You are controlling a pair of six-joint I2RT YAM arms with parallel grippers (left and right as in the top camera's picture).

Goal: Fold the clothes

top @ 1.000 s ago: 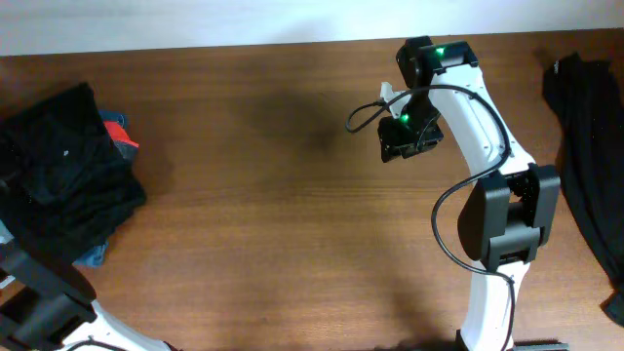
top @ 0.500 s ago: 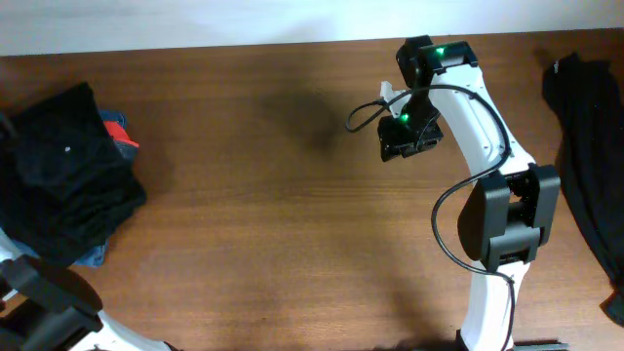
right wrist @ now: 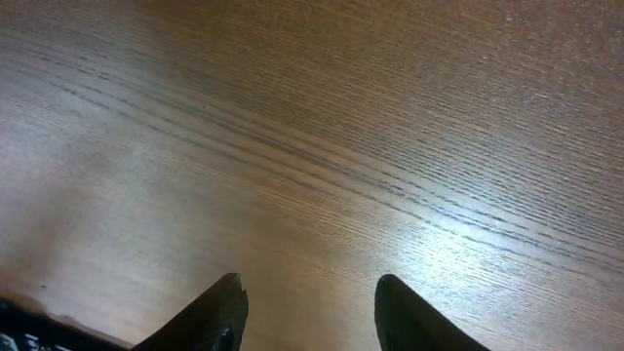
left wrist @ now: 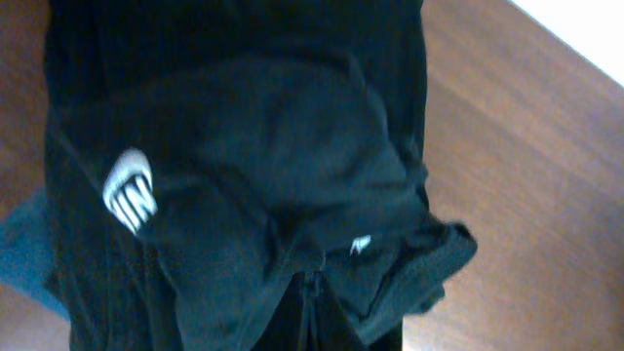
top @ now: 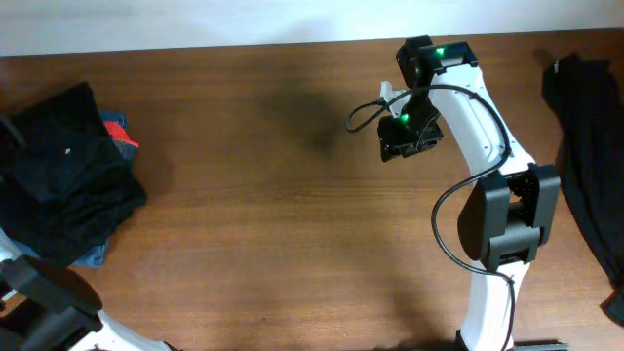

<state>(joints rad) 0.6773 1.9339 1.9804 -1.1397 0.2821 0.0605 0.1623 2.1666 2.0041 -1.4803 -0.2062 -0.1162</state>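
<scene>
A heap of black clothes (top: 63, 180) lies at the table's left end, with a red piece (top: 119, 135) and a blue piece (top: 93, 255) showing at its edges. In the left wrist view the black garment (left wrist: 253, 166) with a white label (left wrist: 130, 198) fills much of the frame. My left gripper (left wrist: 310, 278) is shut, its tips above the garment's folds. My right gripper (right wrist: 310, 297) hangs open over bare wood with nothing between its fingers; it also shows in the overhead view (top: 405, 136), at the back right of centre.
Another black garment (top: 585, 166) lies along the table's right edge. The right arm's base (top: 428, 350) stands right of centre, and the left arm (top: 44, 292) comes in from the bottom left corner. Brown wooden table (top: 273, 224) stretches between the two heaps.
My left gripper has closed above the black garment, and the heap's outline has not changed. The right arm has not moved.
</scene>
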